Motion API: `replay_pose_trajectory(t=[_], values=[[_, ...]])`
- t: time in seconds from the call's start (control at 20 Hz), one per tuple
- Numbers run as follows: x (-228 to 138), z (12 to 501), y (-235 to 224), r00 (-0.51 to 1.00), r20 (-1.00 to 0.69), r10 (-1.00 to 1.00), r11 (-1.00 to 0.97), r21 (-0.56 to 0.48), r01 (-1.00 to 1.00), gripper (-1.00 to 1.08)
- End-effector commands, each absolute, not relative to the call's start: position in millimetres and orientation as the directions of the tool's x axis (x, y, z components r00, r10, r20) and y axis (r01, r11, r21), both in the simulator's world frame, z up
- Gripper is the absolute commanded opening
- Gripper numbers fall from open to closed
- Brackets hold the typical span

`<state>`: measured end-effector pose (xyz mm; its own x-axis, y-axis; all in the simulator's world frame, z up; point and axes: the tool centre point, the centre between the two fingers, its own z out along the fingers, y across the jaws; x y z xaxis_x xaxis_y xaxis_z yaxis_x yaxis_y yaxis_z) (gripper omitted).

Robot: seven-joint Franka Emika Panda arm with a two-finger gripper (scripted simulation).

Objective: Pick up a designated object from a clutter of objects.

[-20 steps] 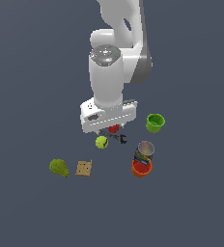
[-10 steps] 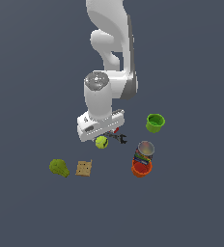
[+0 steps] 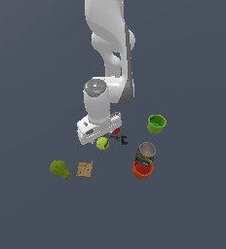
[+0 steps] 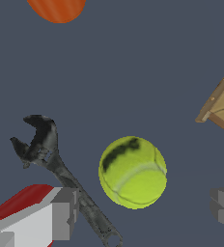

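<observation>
Gripper (image 4: 143, 214) open, fingers (image 4: 61, 214) spread wide, hovering over the tennis ball (image 4: 133, 172) without touching. Ball lying between the fingers, dark wrench (image 4: 61, 173) just beside it at nine o'clock, tan cracker (image 4: 222, 106) near at two o'clock, orange cup (image 4: 57, 8) well apart.

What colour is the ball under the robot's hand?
Yellow-green tennis ball with a dark smudge, clearest in the wrist view.

In the exterior view the tennis ball (image 3: 102, 143) lay just beside the wrench (image 3: 120, 139), on that view's left of it. The pear (image 3: 59, 168) and cracker (image 3: 84, 169) sat nearer the viewer to the left; the can (image 3: 146, 152) stood against the orange cup (image 3: 142, 170) to the right, the green cup (image 3: 156, 123) behind them.
</observation>
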<state>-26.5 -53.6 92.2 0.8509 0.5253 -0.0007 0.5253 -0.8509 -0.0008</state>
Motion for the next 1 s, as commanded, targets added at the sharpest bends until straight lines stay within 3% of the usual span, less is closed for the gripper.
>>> replay_pose_trajectory(t=[0.0,0.95], values=[[-26.5,92.2,-53.5,0.851,-0.001,0.525,-0.851,-0.001,0.525,1.00],[-27.3,41.1,-53.8,0.849,0.000,0.529,-0.849,0.000,0.529,1.00]])
